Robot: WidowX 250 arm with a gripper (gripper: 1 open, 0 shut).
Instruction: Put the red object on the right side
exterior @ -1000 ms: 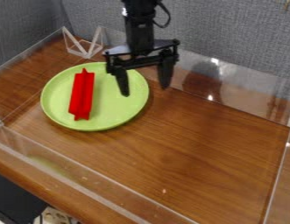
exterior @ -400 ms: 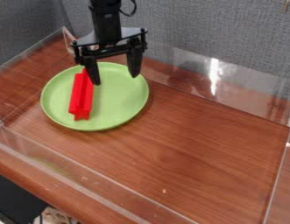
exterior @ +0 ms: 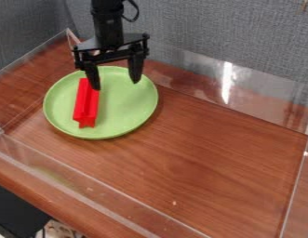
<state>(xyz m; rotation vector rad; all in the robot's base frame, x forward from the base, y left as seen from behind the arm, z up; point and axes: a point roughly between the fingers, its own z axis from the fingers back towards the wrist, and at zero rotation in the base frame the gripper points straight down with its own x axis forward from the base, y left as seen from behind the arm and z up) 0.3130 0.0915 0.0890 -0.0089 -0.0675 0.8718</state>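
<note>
The red object (exterior: 87,99), a long narrow red bar, lies flat on the left half of a round lime-green plate (exterior: 123,119) on the wooden table. My gripper (exterior: 113,76) hangs over the far part of the plate, just above and behind the bar's upper end. Its two black fingers stand wide apart, open, with nothing between them. The left finger (exterior: 94,77) is close to the bar's top end; whether it touches I cannot tell.
Clear plastic walls (exterior: 231,79) run around the wooden table (exterior: 206,158). A white wire-like frame (exterior: 79,39) sits at the back left corner. Bare wood extends to the right of the plate.
The gripper has moved left from over the plate's right rim to above the bar's upper end, staying open. The bar and plate have not moved.
</note>
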